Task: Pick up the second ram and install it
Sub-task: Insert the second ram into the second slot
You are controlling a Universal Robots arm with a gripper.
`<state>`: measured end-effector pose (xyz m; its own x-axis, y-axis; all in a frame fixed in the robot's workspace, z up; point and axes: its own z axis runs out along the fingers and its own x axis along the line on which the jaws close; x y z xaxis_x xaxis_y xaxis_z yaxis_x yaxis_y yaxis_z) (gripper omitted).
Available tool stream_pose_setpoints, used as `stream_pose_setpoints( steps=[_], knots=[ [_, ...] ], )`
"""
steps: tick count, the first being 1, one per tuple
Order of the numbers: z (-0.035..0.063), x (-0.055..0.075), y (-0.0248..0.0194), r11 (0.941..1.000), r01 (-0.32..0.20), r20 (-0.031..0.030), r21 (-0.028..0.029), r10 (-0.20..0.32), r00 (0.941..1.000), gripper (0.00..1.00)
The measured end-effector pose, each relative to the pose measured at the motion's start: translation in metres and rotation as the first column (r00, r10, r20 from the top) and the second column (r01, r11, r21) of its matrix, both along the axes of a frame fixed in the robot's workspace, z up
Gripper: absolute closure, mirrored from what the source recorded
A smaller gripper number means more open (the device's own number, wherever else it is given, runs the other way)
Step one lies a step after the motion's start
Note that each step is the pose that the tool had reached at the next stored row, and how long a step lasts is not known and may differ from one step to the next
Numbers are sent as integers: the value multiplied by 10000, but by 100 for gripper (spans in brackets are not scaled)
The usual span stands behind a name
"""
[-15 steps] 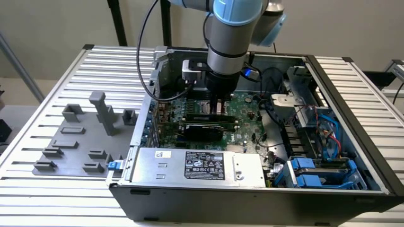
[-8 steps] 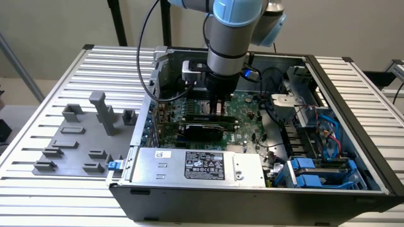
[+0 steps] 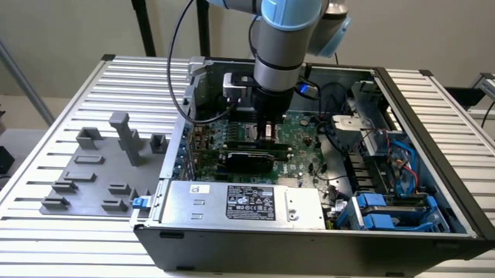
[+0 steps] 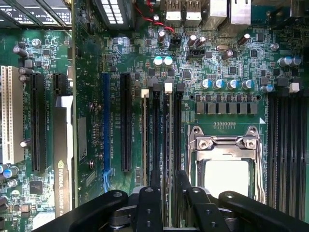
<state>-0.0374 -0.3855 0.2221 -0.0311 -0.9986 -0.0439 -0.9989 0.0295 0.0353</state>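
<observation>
My gripper [image 3: 267,136] reaches down into the open computer case [image 3: 433,145], over the green motherboard [image 3: 298,136]. In the wrist view its two black fingers [image 4: 155,186] straddle a thin stick seen edge-on, the second ram [image 4: 167,135]. The ram stands upright in a black memory slot beside the CPU socket [image 4: 227,159], with a white latch [image 4: 168,87] at its far end. A small gap shows on each side of the stick, so the gripper [image 4: 167,178] is open and not gripping it. Another stick [image 4: 145,140] sits two slots over.
A grey holder plate [image 3: 93,168] with grey blocks lies on the slatted table at the exterior view's left. The power supply [image 3: 240,202] fills the case's near side, with cables and blue drive bays [image 3: 386,211] towards the right. A graphics card [image 4: 63,159] and more black slots [image 4: 287,145] flank the memory slots.
</observation>
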Motion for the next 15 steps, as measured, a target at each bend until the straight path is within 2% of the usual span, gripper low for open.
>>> stream_pose_setpoints(
  steps=[9,10,11,12,15],
  knots=[
    [202,-2,0,10000,-1,-6,2,1,10000,74],
    [213,-4,0,10000,-1,-6,1,1,10000,81],
    [216,-6,0,10000,-1,-6,2,1,10000,81],
    [215,-8,0,10000,0,-5,3,0,10000,87],
    [216,-8,0,10000,-1,-5,3,1,10000,89]
  ],
)
